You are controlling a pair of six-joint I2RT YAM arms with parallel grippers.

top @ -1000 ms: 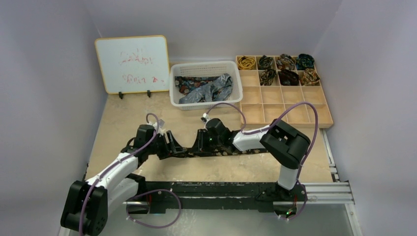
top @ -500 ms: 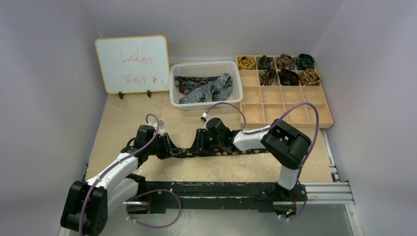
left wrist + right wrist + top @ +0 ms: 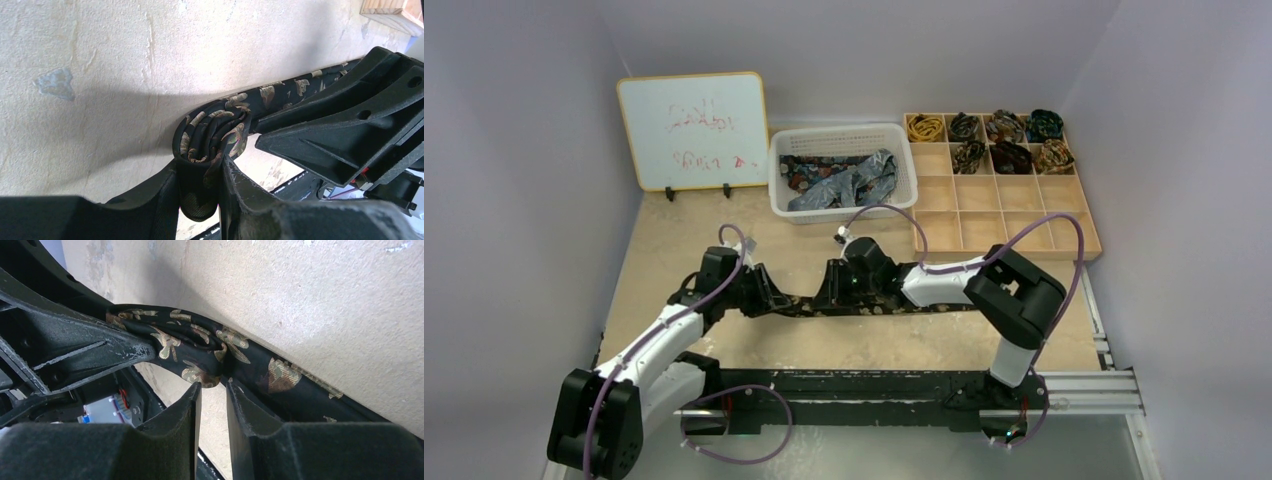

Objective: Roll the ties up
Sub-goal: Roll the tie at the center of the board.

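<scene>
A dark tie (image 3: pixel 879 309) with gold-brown motifs lies across the middle of the table (image 3: pixel 864 345), running parallel to the near edge. The two arms meet over its left end.

The left end effector (image 3: pixel 774 297) is closed on the tie. In the left wrist view the end of the tie (image 3: pixel 215 130) is wound into a small loose coil that sits squeezed between the left end effector (image 3: pixel 200 172) fingers (image 3: pixel 250 200).

Just to the right, the right end effector (image 3: pixel 824 292) is at the strip. In its wrist view the right end effector (image 3: pixel 212 387) has only a narrow gap between its fingers, and a fold of the tie (image 3: pixel 280 375) bulges at their tips. I cannot tell whether it is pinched.

At the middle of the far edge a white basket (image 3: pixel 842 129) holds loose ties (image 3: pixel 839 182). A wooden tray (image 3: pixel 1024 232) at the far right corner has coils (image 3: pixel 1009 155) in its far compartments. A whiteboard (image 3: pixel 692 130) stands at the far left corner.
</scene>
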